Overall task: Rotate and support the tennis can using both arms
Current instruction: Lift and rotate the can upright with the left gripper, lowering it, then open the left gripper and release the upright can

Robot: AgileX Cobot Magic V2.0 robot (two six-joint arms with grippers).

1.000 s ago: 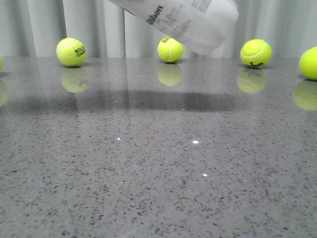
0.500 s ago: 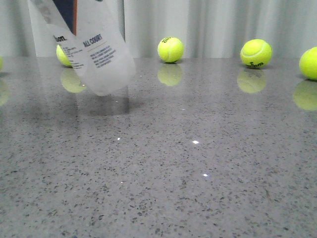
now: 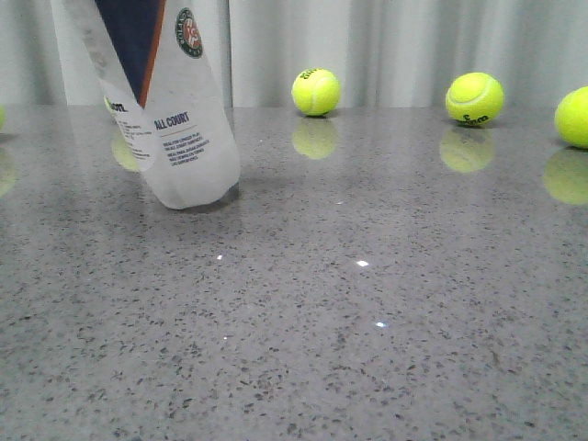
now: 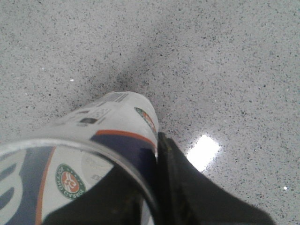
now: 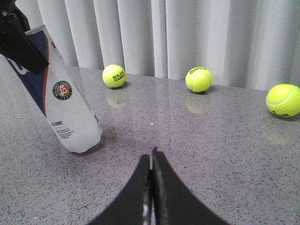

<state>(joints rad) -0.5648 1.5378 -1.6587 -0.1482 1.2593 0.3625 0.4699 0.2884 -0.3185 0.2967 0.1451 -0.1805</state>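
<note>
The tennis can (image 3: 170,119) leans steeply at the left of the table, its rounded lower end resting on the grey surface. Its upper part runs out of the front view. It shows a white label, a navy panel and an orange stripe. My left gripper (image 4: 140,157) is shut on the can's upper part (image 4: 112,131). One black finger (image 4: 187,187) presses its side and the other shows dimly through the clear wall. In the right wrist view the can (image 5: 65,108) stands to the left and the left gripper (image 5: 18,42) holds it near the top. My right gripper (image 5: 152,152) is shut and empty, low over the table, apart from the can.
Yellow-green tennis balls lie along the far edge before a grey curtain: one at the middle (image 3: 316,92), two at the right (image 3: 474,98) (image 3: 574,117), and one partly hidden behind the can (image 3: 112,103). They also show in the right wrist view (image 5: 114,76) (image 5: 199,79) (image 5: 284,100).
The can swung from nearly flat high at the middle down to the left, turned steeply, and its lower end came to rest on the table.
</note>
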